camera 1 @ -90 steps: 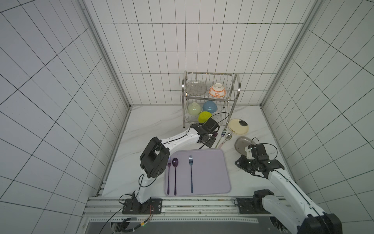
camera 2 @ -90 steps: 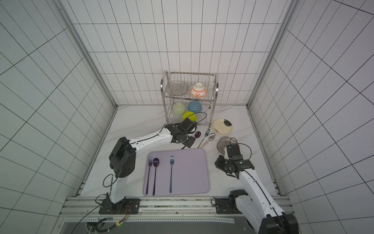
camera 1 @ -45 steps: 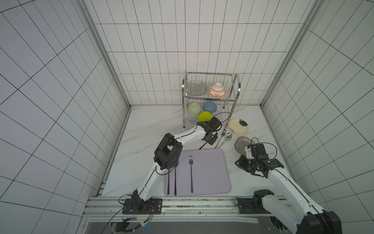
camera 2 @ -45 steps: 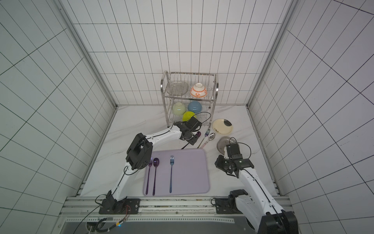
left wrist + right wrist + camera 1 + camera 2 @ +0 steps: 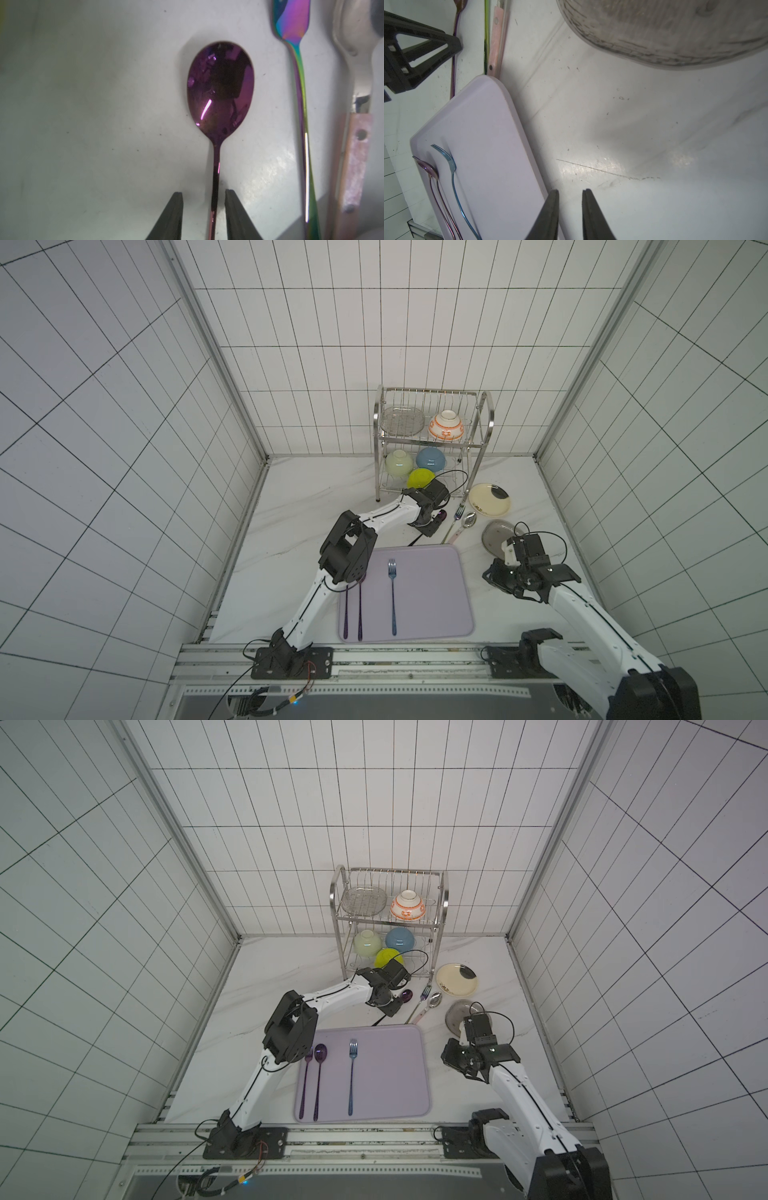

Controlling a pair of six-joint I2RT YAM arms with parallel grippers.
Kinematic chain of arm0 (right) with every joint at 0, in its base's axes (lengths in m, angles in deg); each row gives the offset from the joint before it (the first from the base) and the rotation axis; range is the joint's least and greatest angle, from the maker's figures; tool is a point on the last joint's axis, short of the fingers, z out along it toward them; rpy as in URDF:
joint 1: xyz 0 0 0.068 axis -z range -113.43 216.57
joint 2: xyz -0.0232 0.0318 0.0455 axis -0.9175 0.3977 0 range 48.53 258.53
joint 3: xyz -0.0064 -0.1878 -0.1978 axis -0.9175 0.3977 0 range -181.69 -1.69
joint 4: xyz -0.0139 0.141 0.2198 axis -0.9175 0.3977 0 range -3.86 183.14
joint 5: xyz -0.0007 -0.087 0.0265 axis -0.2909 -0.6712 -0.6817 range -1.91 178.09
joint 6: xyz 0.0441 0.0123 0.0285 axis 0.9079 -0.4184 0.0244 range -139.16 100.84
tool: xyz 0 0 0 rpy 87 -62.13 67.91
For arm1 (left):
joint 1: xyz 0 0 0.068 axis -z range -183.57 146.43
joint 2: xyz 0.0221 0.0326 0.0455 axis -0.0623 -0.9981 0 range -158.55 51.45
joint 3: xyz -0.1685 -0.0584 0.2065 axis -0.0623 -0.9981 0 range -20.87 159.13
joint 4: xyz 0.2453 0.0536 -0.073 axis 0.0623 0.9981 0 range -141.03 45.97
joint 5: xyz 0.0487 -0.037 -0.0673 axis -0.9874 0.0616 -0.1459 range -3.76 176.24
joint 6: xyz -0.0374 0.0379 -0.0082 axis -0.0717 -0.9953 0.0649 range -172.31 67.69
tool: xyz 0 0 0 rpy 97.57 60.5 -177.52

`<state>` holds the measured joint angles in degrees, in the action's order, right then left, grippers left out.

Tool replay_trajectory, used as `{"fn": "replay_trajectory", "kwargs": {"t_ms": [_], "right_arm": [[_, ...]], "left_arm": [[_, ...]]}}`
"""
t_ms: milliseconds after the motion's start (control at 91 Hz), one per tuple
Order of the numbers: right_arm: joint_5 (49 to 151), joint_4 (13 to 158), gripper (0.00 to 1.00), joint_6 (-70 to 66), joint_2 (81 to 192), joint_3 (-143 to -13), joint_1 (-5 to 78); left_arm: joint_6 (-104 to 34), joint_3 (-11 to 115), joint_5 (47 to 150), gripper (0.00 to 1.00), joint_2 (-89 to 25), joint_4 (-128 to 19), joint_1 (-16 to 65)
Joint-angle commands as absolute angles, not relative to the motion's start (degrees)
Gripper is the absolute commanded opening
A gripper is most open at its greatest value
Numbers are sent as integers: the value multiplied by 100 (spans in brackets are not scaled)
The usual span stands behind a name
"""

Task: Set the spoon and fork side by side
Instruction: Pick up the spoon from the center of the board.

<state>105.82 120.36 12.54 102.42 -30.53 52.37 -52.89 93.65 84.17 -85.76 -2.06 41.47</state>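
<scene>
A purple spoon [image 5: 220, 87] lies on the white counter behind the lilac mat [image 5: 432, 597]; its bowl shows in both top views [image 5: 443, 514] [image 5: 407, 994]. My left gripper [image 5: 204, 195] straddles its handle, jaws open, with a small gap on each side. Beside it lie a rainbow fork [image 5: 299, 83] [image 5: 458, 513] and a silver spoon with a pink handle [image 5: 470, 519]. On the mat a blue fork [image 5: 352, 1077] lies alone, right of a purple spoon [image 5: 319, 1077] and purple fork [image 5: 305, 1081]. My right gripper [image 5: 570, 192] hovers off the mat's right edge, narrowly open and empty.
A steel dish rack [image 5: 432, 439] with several bowls stands at the back. A cream plate [image 5: 489, 499] and an upturned steel dish [image 5: 496, 535] sit right of the loose cutlery. My left arm's elbow [image 5: 345, 551] hangs over the mat's far left corner.
My left arm's elbow has swung right, over the mat's corner, and its jaws have narrowed round the purple spoon's handle. The right arm has barely moved.
</scene>
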Motion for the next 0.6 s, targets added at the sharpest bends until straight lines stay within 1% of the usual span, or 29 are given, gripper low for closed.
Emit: {"fn": "replay_trajectory", "kwargs": {"t_ms": [0, 77, 396, 594], "right_arm": [[10593, 12174, 23, 1177, 10296, -3252, 5294], [10593, 12182, 23, 1169, 10311, -3262, 5299], [10557, 12239, 23, 1142, 10359, -3298, 5295], [10575, 12227, 23, 1142, 10425, -3307, 5295]], "left_arm": [[-5569, 9464, 8215, 36, -8835, -217, 4283], [-5633, 9463, 8164, 34, -8898, -267, 4315], [-5669, 9359, 8117, 0, -8943, -437, 4310], [-5761, 9189, 7854, 0, -8670, -763, 4301]]}}
